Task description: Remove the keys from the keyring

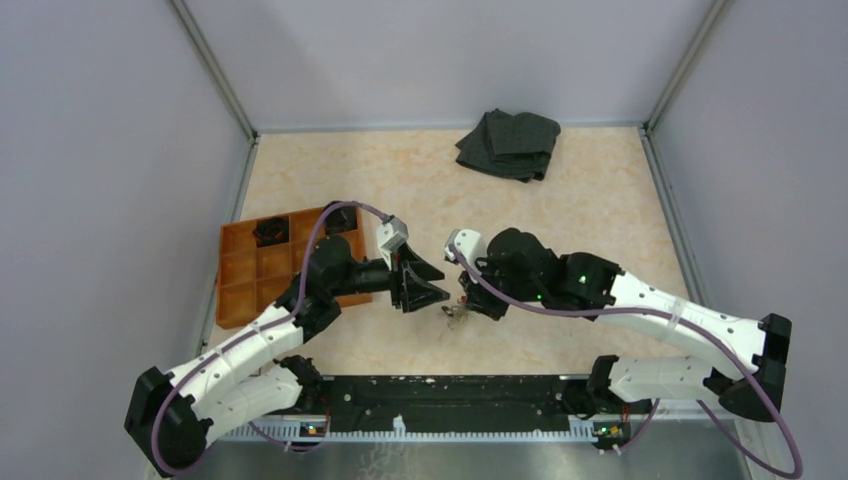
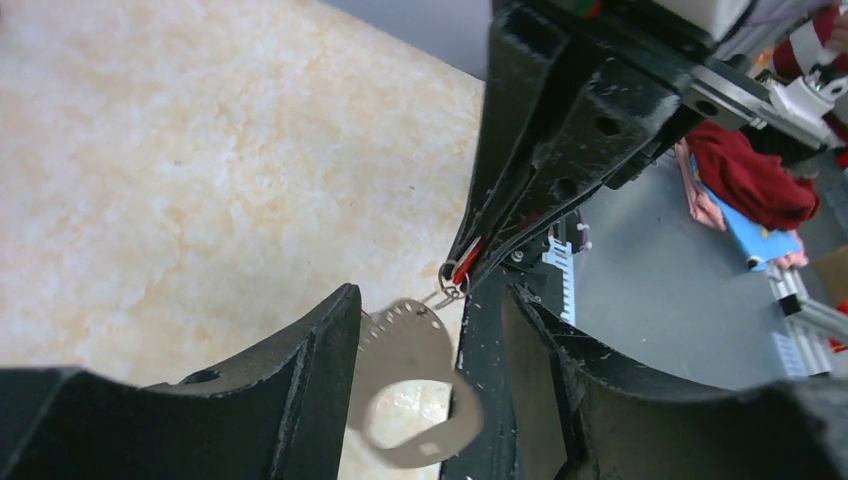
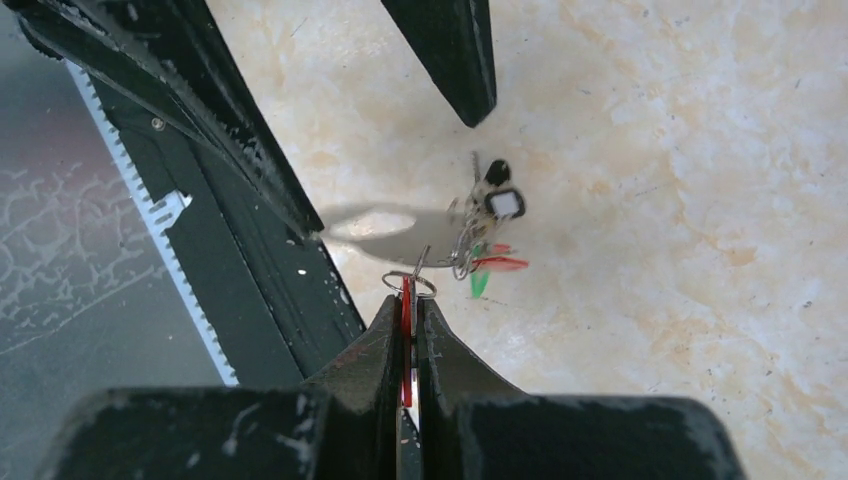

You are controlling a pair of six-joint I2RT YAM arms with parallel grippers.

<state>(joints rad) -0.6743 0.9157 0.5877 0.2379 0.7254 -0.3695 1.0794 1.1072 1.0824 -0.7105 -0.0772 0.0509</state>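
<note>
Just right of the orange gridded plastic tray [image 1: 262, 270], the left hand [image 1: 440, 286] stands open near the silvery-grey metal keyring loop [image 2: 400, 335]. Further right of the tray, the right hand [image 3: 408, 300] is closed and pinches a small red-headed metal key [image 3: 406, 330]. The other small silvery keys [image 3: 487, 225] seem not yet freed, so I judge most work remains.

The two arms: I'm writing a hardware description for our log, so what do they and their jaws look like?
Left arm and right arm share a build: white shells on the links, black joints and wrists, a purple cable looping along each. Green lights glow on the right arm's wrist. The jaws are black, wedge-shaped, scuffed, tapering to thin tips.
</note>
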